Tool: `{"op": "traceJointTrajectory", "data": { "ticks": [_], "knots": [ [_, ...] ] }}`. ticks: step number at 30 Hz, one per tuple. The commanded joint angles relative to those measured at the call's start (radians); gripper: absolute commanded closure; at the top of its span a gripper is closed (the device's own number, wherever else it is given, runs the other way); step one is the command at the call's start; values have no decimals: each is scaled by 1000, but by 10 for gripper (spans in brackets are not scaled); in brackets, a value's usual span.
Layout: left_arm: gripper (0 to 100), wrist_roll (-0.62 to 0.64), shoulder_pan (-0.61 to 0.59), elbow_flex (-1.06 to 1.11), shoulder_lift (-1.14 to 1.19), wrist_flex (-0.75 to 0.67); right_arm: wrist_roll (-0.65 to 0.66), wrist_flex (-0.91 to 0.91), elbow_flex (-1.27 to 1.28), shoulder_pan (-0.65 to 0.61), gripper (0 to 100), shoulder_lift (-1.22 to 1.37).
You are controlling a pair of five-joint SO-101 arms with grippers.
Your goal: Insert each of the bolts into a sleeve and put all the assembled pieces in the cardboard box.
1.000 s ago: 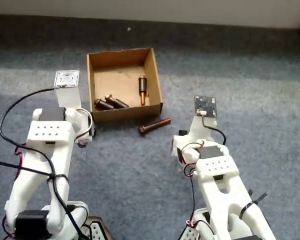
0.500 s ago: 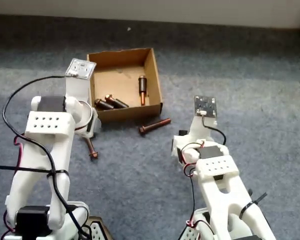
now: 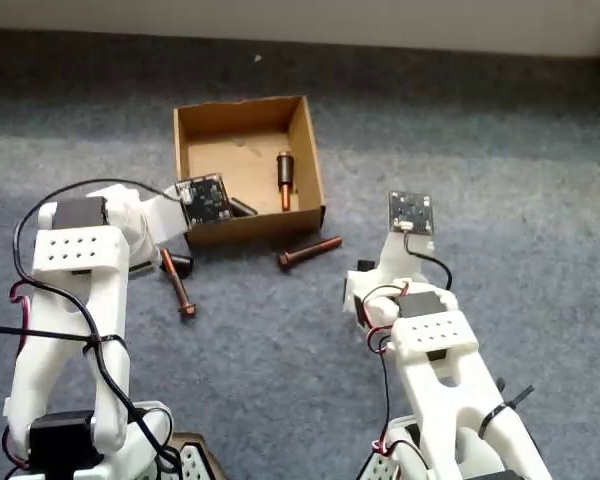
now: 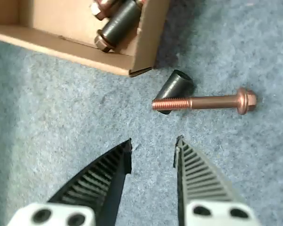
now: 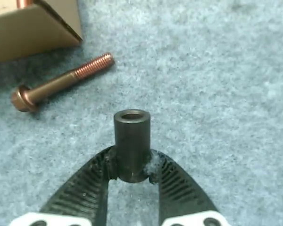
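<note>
Right end effector [image 5: 133, 162] squeezing black sleeve [image 5: 131, 134]. Left end effector [image 4: 153, 140] hanging released near bolt [image 4: 203, 101]; bolt maybe touching second sleeve [image 4: 179, 82] beside cardboard box [image 4: 85, 54].

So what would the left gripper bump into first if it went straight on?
Probably the threaded end of the bolt, lying by a black sleeve just ahead of the left gripper, though depth is unclear.

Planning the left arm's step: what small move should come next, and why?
Probably ease the open left pincer forward onto the bolt: it lies loose on the carpet by an empty sleeve, outside the cardboard box, just ahead of the tips.
</note>
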Motion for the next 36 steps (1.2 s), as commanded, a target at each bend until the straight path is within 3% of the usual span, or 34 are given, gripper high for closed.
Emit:
{"op": "traceJointTrajectory", "data": {
  "ticks": [1, 13, 27, 36],
  "knots": [
    [841, -118, 41, 97, 1, -100, 0, -21, -4, 5, 994, -38],
    [787, -180, 137, 334, 5, -391, 2, -21, -8, 5, 994, -38],
    [788, -336, 25, 305, 4, -388, 2, -21, -8, 5, 994, -38],
    [789, -339, -1, 294, -7, -334, 2, -21, -8, 5, 994, -38]
  ]
}}
